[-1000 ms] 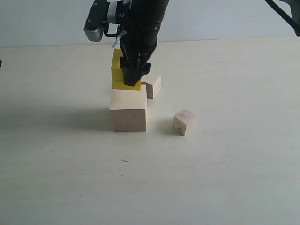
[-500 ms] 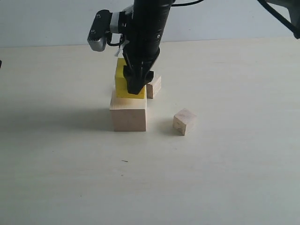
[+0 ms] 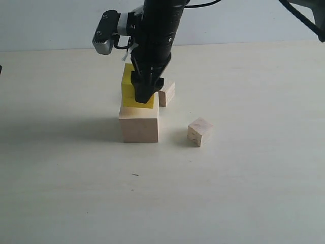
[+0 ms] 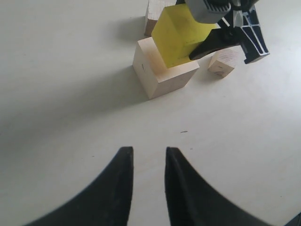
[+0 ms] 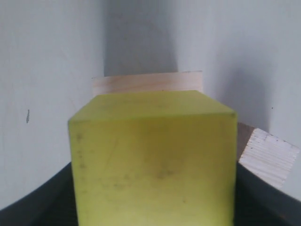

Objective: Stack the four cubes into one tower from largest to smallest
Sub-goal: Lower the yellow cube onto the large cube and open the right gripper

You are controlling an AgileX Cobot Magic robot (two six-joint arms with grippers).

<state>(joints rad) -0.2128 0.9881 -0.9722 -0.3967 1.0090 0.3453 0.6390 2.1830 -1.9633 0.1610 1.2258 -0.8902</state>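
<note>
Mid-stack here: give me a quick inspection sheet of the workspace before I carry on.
Surface: pale table, with one tiny dark speck.
Job's things: large wood cube stands on the table; yellow cube is at its top, and contact cannot be told; rear small cube sits behind the stack, front small cube to its right, both on the table.
Clutter: nothing seen.
Grippers: right gripper is shut on the yellow cube; left gripper is empty, jaws slightly apart, away from the cubes.
Cables: black cable by the right wrist camera.
Surroundings: plain pale wall behind the table.
</note>
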